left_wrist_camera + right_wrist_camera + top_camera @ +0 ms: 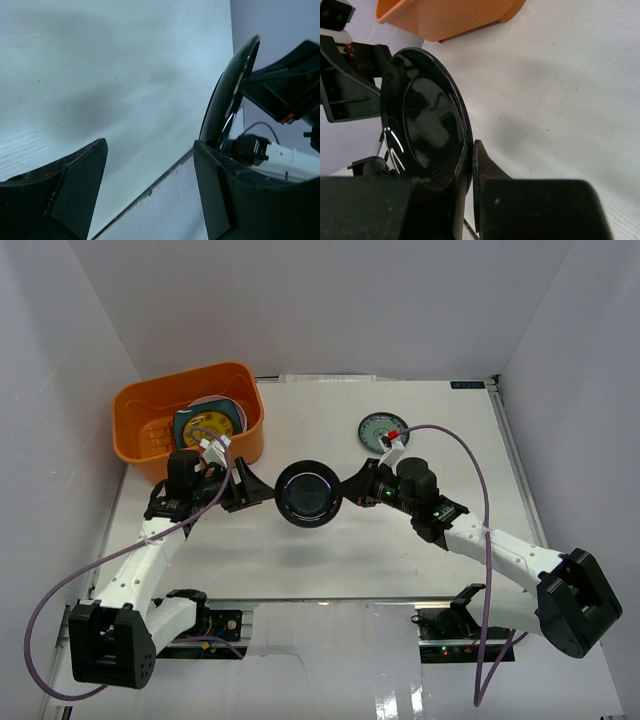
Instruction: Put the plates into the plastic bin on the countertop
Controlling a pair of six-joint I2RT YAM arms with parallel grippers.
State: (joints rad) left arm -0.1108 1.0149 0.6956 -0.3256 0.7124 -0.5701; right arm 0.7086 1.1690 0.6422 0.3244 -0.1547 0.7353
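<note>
While the right jaws clamp the black plate point(307, 493), the left jaws gape beside its rim.

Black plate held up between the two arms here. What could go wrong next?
1. The right gripper pinches the black plate only at its rim, above the countertop; a slip would likely drop it.
2. The left gripper is open, with the rim beside one finger rather than mid-gap; closing now may miss or knock it.
3. The plastic bin already holds plates; a hard release there might chip them.
</note>
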